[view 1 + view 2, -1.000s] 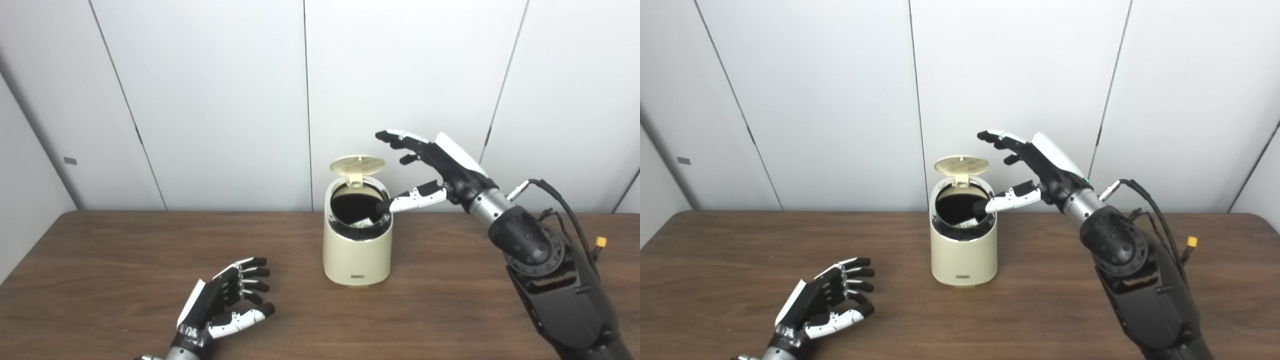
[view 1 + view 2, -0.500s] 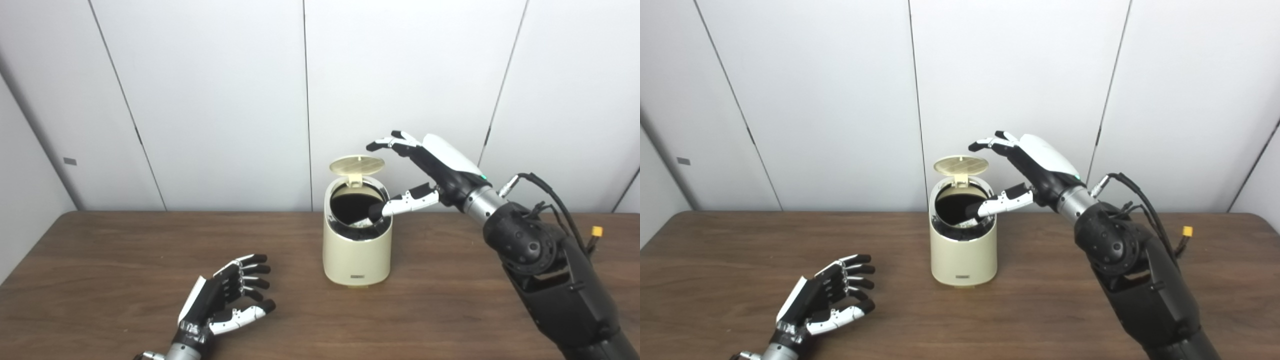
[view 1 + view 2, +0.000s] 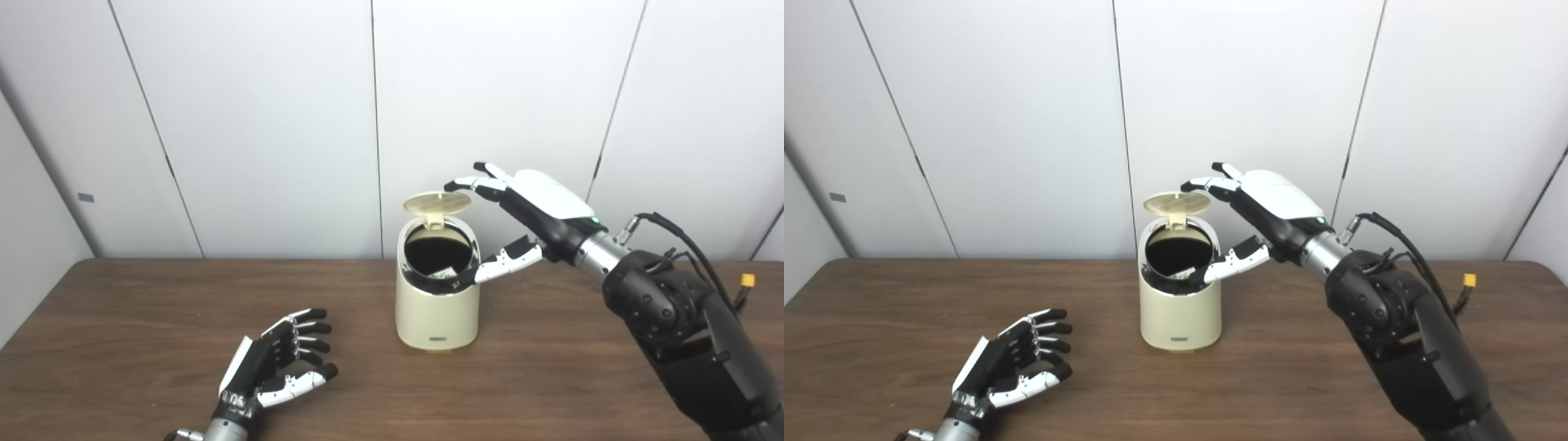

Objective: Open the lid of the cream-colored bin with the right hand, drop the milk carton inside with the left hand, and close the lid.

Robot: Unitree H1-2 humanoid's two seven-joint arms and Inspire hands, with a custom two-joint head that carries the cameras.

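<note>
Left robot hand [image 3: 272, 370] hovers spread and empty above the counter [image 3: 122, 343]; beyond, the milk carton [image 3: 442, 273] lies inside the cream-colored bin [image 3: 437, 306], right robot hand [image 3: 527, 208] spread, fingertips [image 3: 456, 184] at the raised lid [image 3: 437, 203].

table [image 3: 122, 318]: dark wood-grain top; wall [image 3: 263, 122]: white panels, dark seams

- One cream-colored bin [image 3: 437, 306] on the table [image 3: 122, 318].
- One lid [image 3: 438, 203], raised above the bin.
- One milk carton [image 3: 442, 272], partly visible inside the bin.
- Two hands: left hand [image 3: 269, 367], right hand [image 3: 527, 214].
</note>
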